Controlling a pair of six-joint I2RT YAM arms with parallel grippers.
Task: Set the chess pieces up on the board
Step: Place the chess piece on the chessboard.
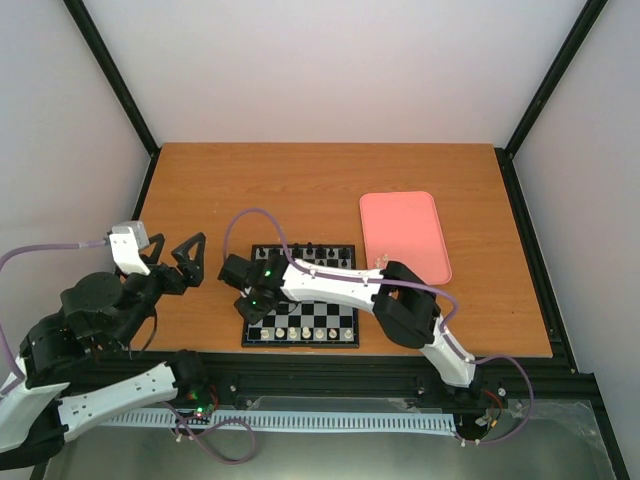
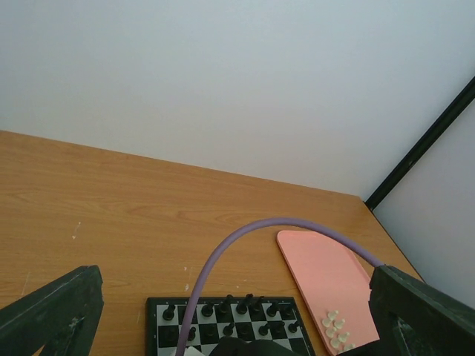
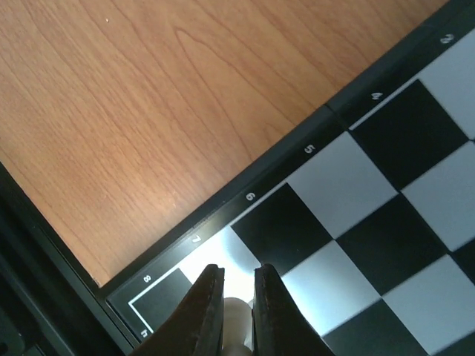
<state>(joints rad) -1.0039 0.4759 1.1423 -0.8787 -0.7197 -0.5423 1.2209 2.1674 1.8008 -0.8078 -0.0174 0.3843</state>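
Item: bench (image 1: 200, 190), wood-grain, carrying one board (image 1: 322, 312) at its 6 o'clock edge and one pink tray (image 1: 405, 225) at about 2 o'clock from the board, the two just apart. Chess pieces (image 1: 308, 332): a cream row stood along the board's 6 o'clock rank; a further small cluster (image 2: 335, 330) lay on the near end of the tray. Black figures (image 1: 305, 248) lined the 12 o'clock ranks. Right claw (image 1: 250, 305): reached across the board to its 9 o'clock edge, fingers (image 3: 208, 304) drawn narrow and clamped on one cream piece (image 3: 236, 315), over the white square beside the border numeral 7; whether the piece's base touched the square could not be told, since the fingers hid it. Left claw (image 1: 172, 262): raised off the bench at 9 o'clock of the board, well apart from it, fingers (image 2: 52, 315) spread wide at the two lower corners of the wrist view, nothing between them. Purple cable (image 2: 223, 259): arched over the board's 12 o'clock edge and toward the tray in the left wrist view.
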